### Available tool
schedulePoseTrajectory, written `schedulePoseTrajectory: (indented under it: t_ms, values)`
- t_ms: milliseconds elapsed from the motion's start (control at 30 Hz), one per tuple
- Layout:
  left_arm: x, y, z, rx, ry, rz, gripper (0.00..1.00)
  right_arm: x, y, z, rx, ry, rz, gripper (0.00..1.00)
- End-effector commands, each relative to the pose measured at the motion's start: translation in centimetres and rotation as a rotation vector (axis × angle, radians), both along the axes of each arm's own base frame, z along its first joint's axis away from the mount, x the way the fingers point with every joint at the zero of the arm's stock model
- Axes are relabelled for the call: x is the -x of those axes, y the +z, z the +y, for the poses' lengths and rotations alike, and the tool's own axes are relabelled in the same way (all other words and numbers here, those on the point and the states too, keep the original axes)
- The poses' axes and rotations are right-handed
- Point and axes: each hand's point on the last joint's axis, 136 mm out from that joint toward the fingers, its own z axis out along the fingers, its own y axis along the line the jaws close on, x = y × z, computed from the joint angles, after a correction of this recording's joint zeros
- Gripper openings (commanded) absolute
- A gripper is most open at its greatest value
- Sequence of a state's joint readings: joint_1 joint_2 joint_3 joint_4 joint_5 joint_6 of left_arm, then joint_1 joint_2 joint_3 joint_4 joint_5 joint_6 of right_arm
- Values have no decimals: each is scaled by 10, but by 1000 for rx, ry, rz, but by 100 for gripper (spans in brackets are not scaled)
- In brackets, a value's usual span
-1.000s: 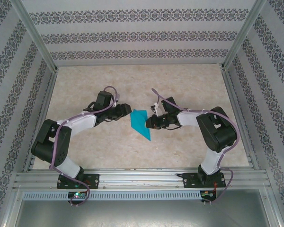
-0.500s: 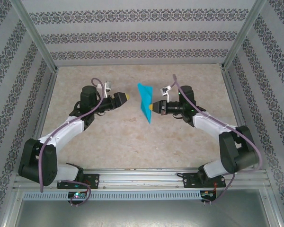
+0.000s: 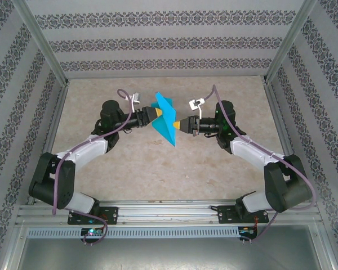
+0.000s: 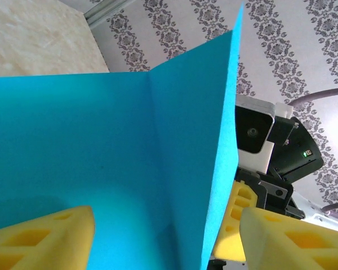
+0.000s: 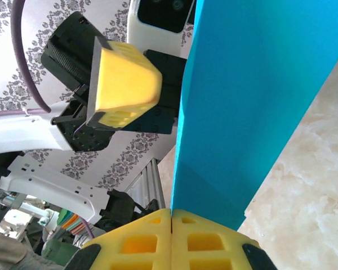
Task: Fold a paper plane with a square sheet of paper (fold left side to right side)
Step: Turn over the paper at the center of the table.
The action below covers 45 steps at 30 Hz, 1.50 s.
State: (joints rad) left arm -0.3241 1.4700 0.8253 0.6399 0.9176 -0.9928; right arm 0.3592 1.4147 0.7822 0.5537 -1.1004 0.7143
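Note:
The teal-blue paper (image 3: 167,128), folded into a pointed shape with a centre crease, hangs in the air above the table's middle. My right gripper (image 3: 177,124) is shut on its lower edge; in the right wrist view the paper (image 5: 253,101) rises straight out of the closed yellow pads (image 5: 172,218). My left gripper (image 3: 157,114) comes from the left and stands open around one flap. In the left wrist view that creased flap (image 4: 101,157) stands between the wide-apart yellow fingers (image 4: 42,236), touching neither. The left gripper's finger (image 5: 127,84) shows beside the paper's edge.
The beige table (image 3: 214,169) lies below the raised paper. Patterned walls (image 3: 169,42) enclose the back and sides. An aluminium rail (image 3: 169,212) runs along the near edge at the arm bases. The right wrist's black-and-white camera housing (image 4: 253,132) sits just behind the paper.
The right gripper lifted the paper off the table and carried it straight up. The left arm stretched out, opened, and moved right until its fingers straddle the paper's flap.

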Motion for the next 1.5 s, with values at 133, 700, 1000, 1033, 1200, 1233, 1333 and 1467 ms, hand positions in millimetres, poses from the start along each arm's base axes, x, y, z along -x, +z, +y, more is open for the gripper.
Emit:
schedulePoseTrajectory:
  t_ms: [133,700,1000,1033,1200,1233,1333,1467]
  values:
    - [3,31,-14,58,-52,-109,44,5,12,7,-27,42,-34,0]
    - [3,32,-10,35,39,-149,1,-8,0,-36,46,-177,13,41]
    - [2,31,-22,44,22,-145,0,14,-30,-14,89,-106,94,77]
    - [2,31,-23,46,19,-143,0,14,-28,-9,87,-90,89,78]
    - [2,27,-28,54,6,-129,0,9,-15,8,62,-51,63,73]
    - [2,27,-29,57,6,-126,0,6,-12,9,58,-54,54,70]
    - [1,26,-31,68,0,-117,0,-2,-3,10,49,-70,33,62]
    - [0,22,-33,80,-5,-99,1,-10,4,9,44,-94,16,41]
